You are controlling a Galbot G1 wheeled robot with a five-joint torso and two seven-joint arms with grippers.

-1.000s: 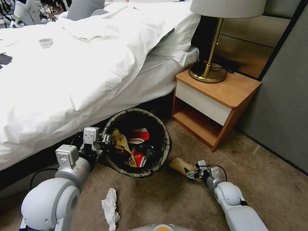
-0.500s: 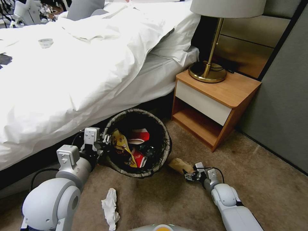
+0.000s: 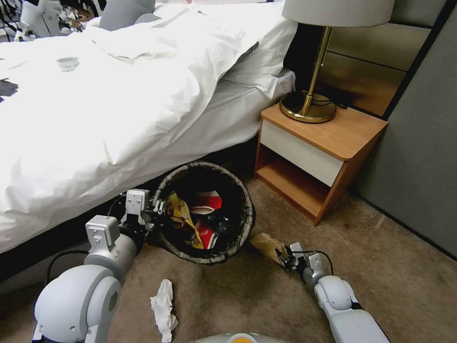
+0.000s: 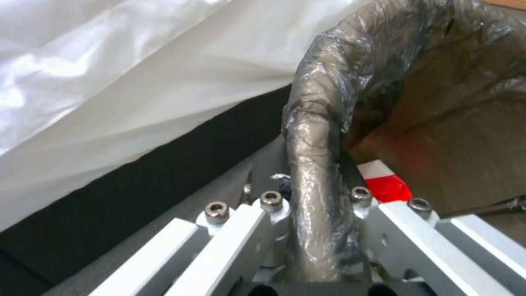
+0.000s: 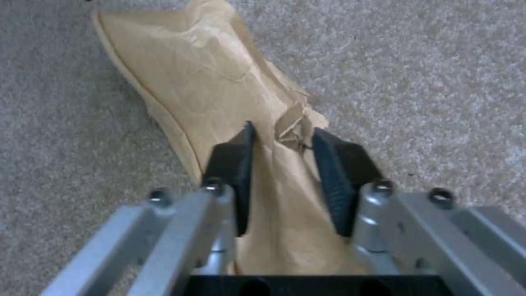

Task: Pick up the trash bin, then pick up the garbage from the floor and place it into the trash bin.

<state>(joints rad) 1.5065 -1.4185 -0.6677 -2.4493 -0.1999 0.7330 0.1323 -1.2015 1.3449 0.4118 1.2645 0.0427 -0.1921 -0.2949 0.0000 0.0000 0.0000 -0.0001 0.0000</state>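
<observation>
Gripping the liner-wrapped rim of the trash bin point(image 3: 204, 212), my left pincer point(image 3: 157, 208) is clamped on it at the side nearest the bed point(image 3: 119, 105). Through my left wrist camera the dark plastic-covered rim point(image 4: 315, 164) runs straight between the two fingers point(image 4: 271, 205), pinched tight, with a red-and-white wrapper point(image 4: 386, 185) just inside the bin beyond them.

Inside the bin, just past that pincer, lie a yellow snack bag point(image 3: 183, 219) and more red-and-white wrappers point(image 3: 207, 202).

My right pincer point(image 3: 285, 259) is down on the carpet point(image 3: 381, 267) on the far side of the bin from my left one, at the near end of the brown paper point(image 3: 266, 245). Through the right wrist camera its black pads point(image 5: 241, 164) stand partly apart, one on each side of the paper point(image 5: 219, 94), which lies flat on the carpet and stretches away ahead of the fingertips. A torn, raised bit of paper sits between the pads, close to one of them; I cannot tell whether the pads press on it yet.

A white crumpled tissue point(image 3: 163, 309) lies on the carpet, behind my left pincer, close to my base. The nightstand point(image 3: 323, 143) with its lamp point(image 3: 314, 71) stands beyond my right pincer.
</observation>
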